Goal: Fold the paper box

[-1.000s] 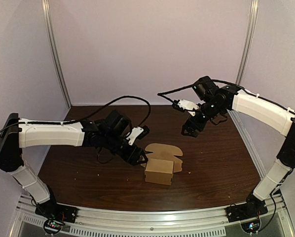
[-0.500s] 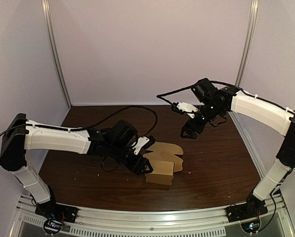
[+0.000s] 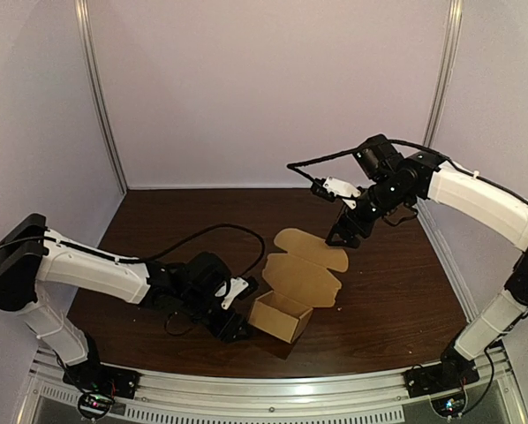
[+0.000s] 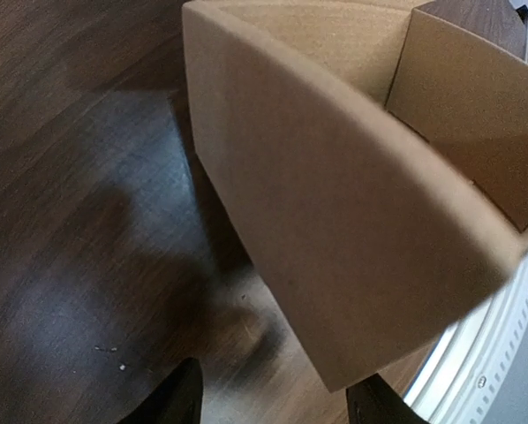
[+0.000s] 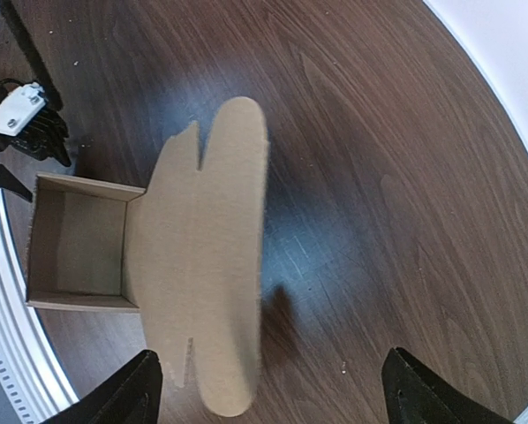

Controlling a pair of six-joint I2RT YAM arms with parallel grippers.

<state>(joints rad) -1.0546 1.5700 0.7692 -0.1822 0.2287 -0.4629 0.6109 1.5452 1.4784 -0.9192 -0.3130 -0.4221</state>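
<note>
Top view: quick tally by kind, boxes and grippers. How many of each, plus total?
Paper box: 1 (lid open)
Grippers: 2, the left gripper and the right gripper
Total: 3

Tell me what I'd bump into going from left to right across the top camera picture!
left gripper, open → paper box, its lid lying open → right gripper, open
</note>
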